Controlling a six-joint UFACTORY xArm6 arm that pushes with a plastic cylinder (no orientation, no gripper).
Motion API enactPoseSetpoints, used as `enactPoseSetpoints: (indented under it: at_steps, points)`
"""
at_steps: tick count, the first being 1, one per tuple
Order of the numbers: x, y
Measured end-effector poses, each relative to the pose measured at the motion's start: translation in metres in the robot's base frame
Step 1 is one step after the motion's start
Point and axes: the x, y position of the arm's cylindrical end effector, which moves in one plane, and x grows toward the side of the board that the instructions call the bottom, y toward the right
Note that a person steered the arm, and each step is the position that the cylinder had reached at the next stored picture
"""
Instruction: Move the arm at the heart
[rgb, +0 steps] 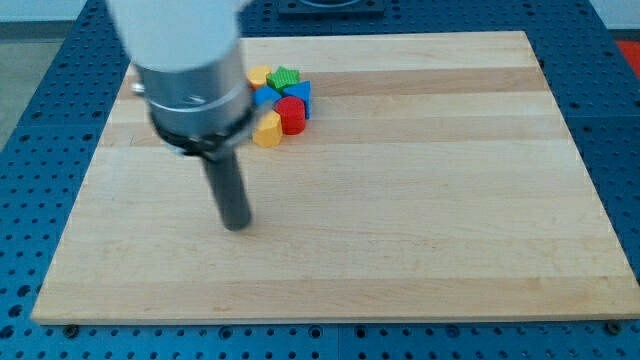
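My tip (237, 226) rests on the wooden board (400, 220), left of centre. A tight cluster of blocks lies up and to the right of it, near the view's top. The yellow hexagon (267, 131) is the cluster's nearest block, about a rod's length above and right of my tip. A red cylinder (291, 115) touches the hexagon on its right. Behind them are a blue block (301, 92), a green block (284, 77), another blue block (263, 97) and a yellow block (259, 74). The arm's grey body (190, 70) hides whatever lies left of the cluster.
The board sits on a blue perforated table (40, 150). The arm's wide grey body hangs over the board's upper left part.
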Motion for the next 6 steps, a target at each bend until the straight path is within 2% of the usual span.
enactPoseSetpoints:
  at_steps: [2, 3, 5, 6]
  points:
    - [-0.110, -0.053]
    - [-0.160, -0.050]
    - [-0.227, -0.044]
    - [-0.249, -0.001]
